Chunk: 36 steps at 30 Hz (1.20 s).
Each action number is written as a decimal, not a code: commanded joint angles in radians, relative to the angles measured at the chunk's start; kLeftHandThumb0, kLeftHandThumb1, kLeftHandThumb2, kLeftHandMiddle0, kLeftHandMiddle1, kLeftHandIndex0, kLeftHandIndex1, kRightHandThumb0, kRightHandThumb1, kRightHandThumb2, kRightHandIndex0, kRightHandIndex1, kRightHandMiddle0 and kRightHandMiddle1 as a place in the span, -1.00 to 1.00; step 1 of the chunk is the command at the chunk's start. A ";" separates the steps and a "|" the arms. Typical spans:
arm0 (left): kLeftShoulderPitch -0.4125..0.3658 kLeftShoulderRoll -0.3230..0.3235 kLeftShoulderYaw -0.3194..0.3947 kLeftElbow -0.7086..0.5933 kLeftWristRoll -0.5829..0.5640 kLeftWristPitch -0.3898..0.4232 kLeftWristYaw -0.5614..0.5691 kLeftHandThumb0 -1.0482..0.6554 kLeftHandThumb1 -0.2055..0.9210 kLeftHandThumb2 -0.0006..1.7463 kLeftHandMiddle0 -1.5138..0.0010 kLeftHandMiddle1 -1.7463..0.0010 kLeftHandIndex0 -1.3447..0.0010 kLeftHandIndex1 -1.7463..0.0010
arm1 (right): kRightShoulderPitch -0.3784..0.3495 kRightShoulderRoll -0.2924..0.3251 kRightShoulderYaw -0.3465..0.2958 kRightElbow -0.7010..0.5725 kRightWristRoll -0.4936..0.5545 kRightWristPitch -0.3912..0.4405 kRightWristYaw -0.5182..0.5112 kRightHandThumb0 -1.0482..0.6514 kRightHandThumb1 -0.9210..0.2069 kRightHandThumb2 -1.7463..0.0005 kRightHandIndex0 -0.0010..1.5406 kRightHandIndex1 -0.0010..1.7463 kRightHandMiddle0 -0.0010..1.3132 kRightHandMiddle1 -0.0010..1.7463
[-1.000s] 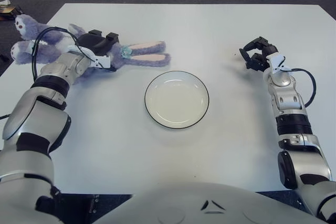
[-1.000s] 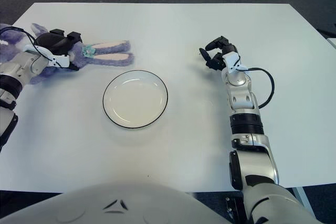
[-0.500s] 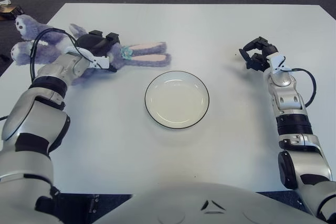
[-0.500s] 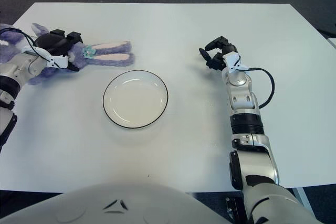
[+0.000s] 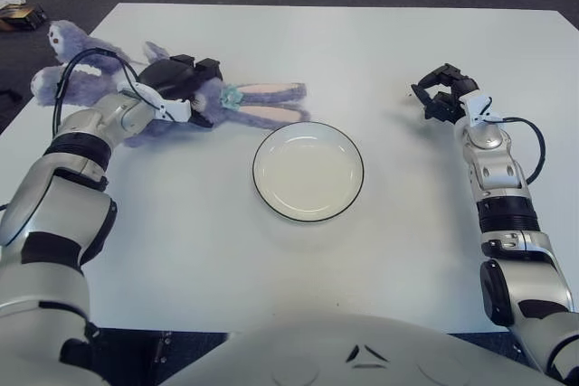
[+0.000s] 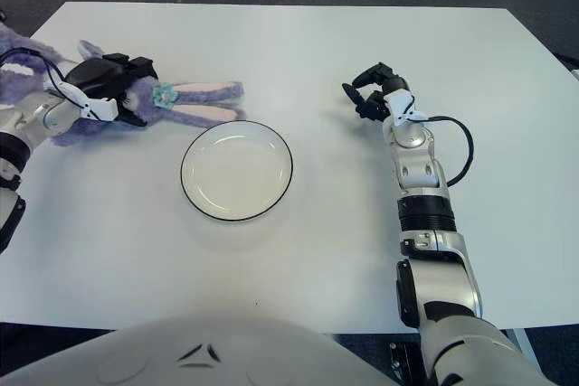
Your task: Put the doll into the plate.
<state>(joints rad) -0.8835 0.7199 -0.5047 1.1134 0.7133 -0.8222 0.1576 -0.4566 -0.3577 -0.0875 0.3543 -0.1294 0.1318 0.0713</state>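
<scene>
Bare table (image 5: 181, 223) all around the plate (image 5: 308, 172), doll's ears (image 5: 267, 103) just beside its rim

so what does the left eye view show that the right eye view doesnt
Only the left eye view shows the whole purple plush rabbit doll, including its feet, and a small object on the floor off the table's far left corner. The right eye view shows more of the table's right edge and the floor beyond. Both show the white black-rimmed plate, the left hand grasping the doll, and the right hand idle over the white table.
</scene>
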 commanded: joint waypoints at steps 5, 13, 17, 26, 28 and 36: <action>-0.019 0.010 0.021 -0.032 -0.018 -0.020 -0.067 0.27 0.96 -0.87 -0.07 -1.00 0.05 -1.00 | -0.006 -0.014 0.003 0.015 0.001 -0.013 0.011 -0.19 -1.00 0.60 -0.03 1.00 -0.42 0.80; -0.022 -0.004 0.047 -0.107 -0.035 -0.011 -0.145 0.26 0.94 -0.86 -0.07 -1.00 0.06 -1.00 | -0.004 -0.019 0.010 0.014 -0.003 -0.015 0.022 -0.19 -1.00 0.60 -0.03 1.00 -0.42 0.80; -0.029 -0.021 0.052 -0.136 -0.037 0.004 -0.167 0.26 0.94 -0.85 -0.08 -1.00 0.06 -1.00 | -0.002 -0.021 0.014 0.013 -0.006 -0.015 0.025 -0.19 -1.00 0.60 -0.03 1.00 -0.42 0.80; -0.061 -0.091 0.043 -0.142 -0.026 0.058 -0.178 0.26 0.92 -0.83 -0.08 -1.00 0.07 -1.00 | 0.007 -0.017 0.026 0.008 -0.011 -0.018 0.028 -0.19 -1.00 0.60 -0.05 1.00 -0.41 0.80; -0.065 -0.102 0.042 -0.139 -0.024 0.066 -0.177 0.26 0.92 -0.82 -0.08 -1.00 0.07 -1.00 | 0.008 -0.016 0.028 0.006 -0.011 -0.019 0.029 -0.19 -1.00 0.60 -0.05 1.00 -0.41 0.80; -0.093 -0.168 0.030 -0.117 -0.004 0.112 -0.152 0.26 0.62 -0.46 -0.12 -1.00 0.03 -1.00 | 0.018 -0.014 0.041 -0.008 -0.007 -0.023 0.040 -0.19 -1.00 0.60 -0.05 1.00 -0.41 0.79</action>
<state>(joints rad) -0.9424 0.5697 -0.4697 0.9873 0.6956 -0.7220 -0.0144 -0.4521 -0.3648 -0.0509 0.3605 -0.1350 0.1218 0.1026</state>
